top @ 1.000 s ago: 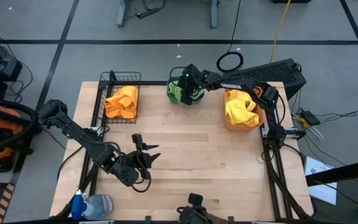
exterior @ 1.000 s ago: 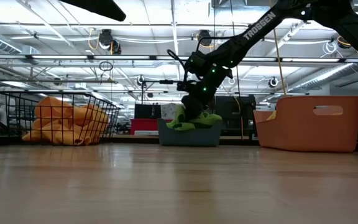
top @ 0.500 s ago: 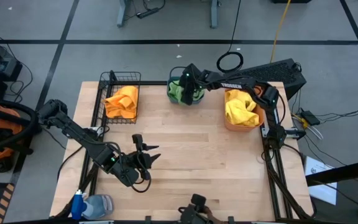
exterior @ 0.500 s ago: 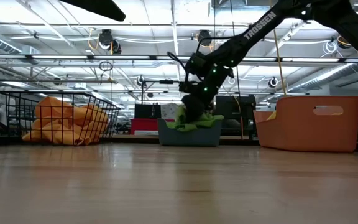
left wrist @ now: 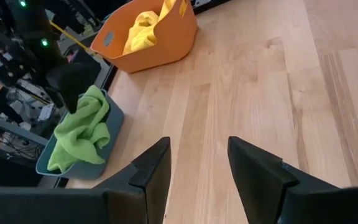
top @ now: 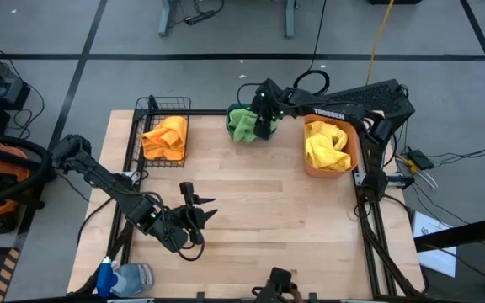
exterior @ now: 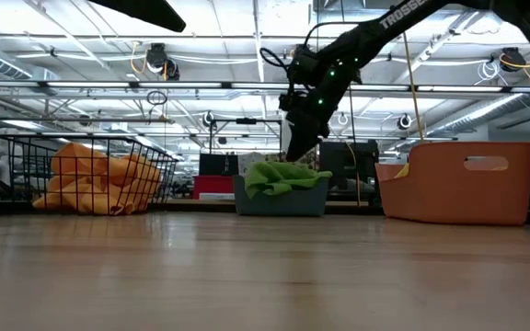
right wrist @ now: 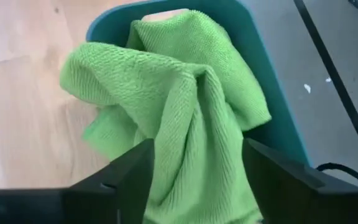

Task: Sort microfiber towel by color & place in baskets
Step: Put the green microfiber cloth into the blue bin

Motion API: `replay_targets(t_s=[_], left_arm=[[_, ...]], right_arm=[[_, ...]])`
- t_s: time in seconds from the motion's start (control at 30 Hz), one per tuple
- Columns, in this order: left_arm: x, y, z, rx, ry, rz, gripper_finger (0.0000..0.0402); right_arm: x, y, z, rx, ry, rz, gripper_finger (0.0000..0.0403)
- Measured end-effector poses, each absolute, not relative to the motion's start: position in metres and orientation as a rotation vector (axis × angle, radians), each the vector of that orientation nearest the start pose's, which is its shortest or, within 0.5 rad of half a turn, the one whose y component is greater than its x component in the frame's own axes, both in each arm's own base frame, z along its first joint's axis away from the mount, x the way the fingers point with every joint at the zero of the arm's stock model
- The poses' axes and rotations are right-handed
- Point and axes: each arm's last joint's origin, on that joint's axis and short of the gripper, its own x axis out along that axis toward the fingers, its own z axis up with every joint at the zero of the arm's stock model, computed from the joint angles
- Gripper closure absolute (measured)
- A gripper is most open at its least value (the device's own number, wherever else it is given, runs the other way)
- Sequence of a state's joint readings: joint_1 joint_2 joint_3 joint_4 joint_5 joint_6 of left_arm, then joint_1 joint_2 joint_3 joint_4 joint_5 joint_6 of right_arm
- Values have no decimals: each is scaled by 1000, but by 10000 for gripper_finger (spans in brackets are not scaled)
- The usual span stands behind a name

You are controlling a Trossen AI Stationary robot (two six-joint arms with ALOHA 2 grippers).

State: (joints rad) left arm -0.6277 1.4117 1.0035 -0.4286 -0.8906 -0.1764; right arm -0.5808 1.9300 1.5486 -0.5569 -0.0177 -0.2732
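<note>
low view shows the right gripper (exterior: 299, 147) just above the teal tub (exterior: 281, 197), fingers spread and pinching nothing. the green towel (exterior: 283, 175) lies heaped in the tub, a fold draped over its rim; i judge a snagged finger could drag it out. left of the tub, the wire basket (top: 152, 107) holds orange towels (top: 165, 137); right of it, the orange bin (top: 354, 151) holds yellow towels (top: 327, 145). the left gripper (top: 197, 209) waits well in front of the tub, fingers apart, empty.
</note>
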Motion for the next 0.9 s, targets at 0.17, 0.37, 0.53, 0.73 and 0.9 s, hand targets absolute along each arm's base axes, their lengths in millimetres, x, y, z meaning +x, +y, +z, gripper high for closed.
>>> replay_targets(t_s=[0.17, 0.37, 0.53, 0.73, 0.9], left_arm=[[243, -149, 258, 408, 582, 297, 235], [243, -149, 258, 410, 582, 295, 235], [243, -149, 258, 410, 582, 295, 235], [243, -149, 258, 412, 584, 295, 235], [243, -149, 258, 412, 585, 297, 235]], right_arm=[[343, -224, 240, 47, 1037, -352, 235], [341, -221, 219, 72, 1082, -302, 376], [354, -219, 218, 96, 961, -240, 385], [372, -203, 222, 32, 886, -205, 398], [372, -207, 216, -76, 952, -307, 400]])
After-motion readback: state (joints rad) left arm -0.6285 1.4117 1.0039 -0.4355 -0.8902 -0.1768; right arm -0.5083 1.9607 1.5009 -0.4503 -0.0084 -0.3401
